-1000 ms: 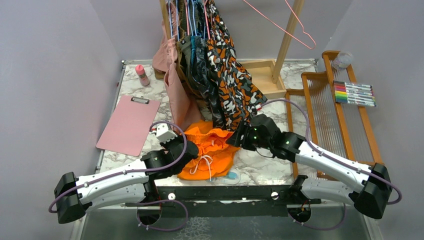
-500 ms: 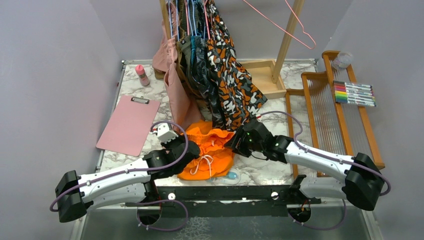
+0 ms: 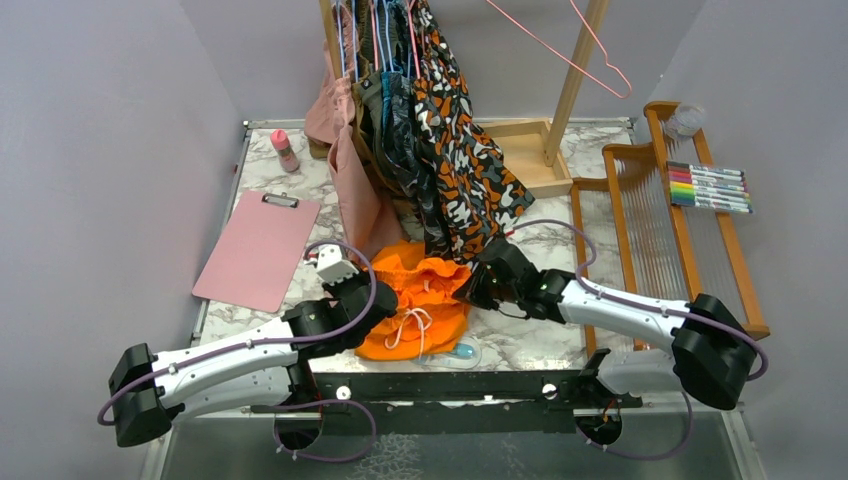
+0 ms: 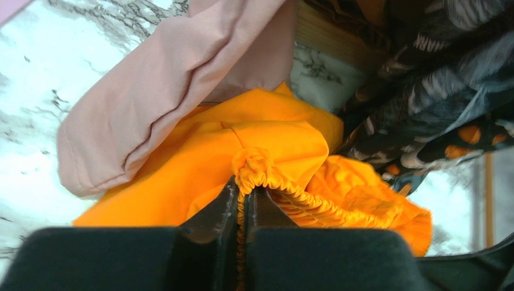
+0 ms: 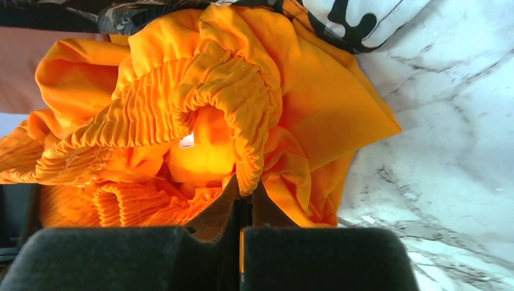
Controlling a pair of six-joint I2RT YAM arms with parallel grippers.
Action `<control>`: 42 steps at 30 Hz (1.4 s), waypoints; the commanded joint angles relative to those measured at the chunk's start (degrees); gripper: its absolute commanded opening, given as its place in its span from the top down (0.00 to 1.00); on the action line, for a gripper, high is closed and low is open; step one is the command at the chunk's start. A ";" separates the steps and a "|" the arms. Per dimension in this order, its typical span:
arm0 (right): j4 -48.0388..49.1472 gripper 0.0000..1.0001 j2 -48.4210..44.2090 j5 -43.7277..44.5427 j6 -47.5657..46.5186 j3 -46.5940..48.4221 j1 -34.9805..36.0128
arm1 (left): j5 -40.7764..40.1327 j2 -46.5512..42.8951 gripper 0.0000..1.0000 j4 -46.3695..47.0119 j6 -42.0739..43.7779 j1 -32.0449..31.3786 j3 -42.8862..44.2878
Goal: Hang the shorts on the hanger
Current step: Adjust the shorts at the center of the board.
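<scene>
Because the shorts (image 3: pixel 420 305) lie crumpled on the desk (image 3: pixel 540 345) at the foot of the hanging clothes, we hold them by the gathered waistband (image 5: pixel 200 79) at two places. Our left fingers (image 4: pixel 215 212) are pinched tight on one fold, and our right fingers (image 5: pixel 221 209) are closed on the other side's loop. Gripping both sides should, we judge, let us spread the waist open. A dusty pink garment (image 4: pixel 163 91) droops just beside them. The hanger (image 3: pixel 560 52) sits well apart, high beside the wooden post (image 3: pixel 575 70), so a lift lies ahead.
</scene>
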 commanded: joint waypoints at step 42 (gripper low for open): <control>-16.39 0.99 -18.65 -0.30 -38.57 0.99 0.04 | 59.70 17.56 0.21 0.86 88.10 9.20 25.27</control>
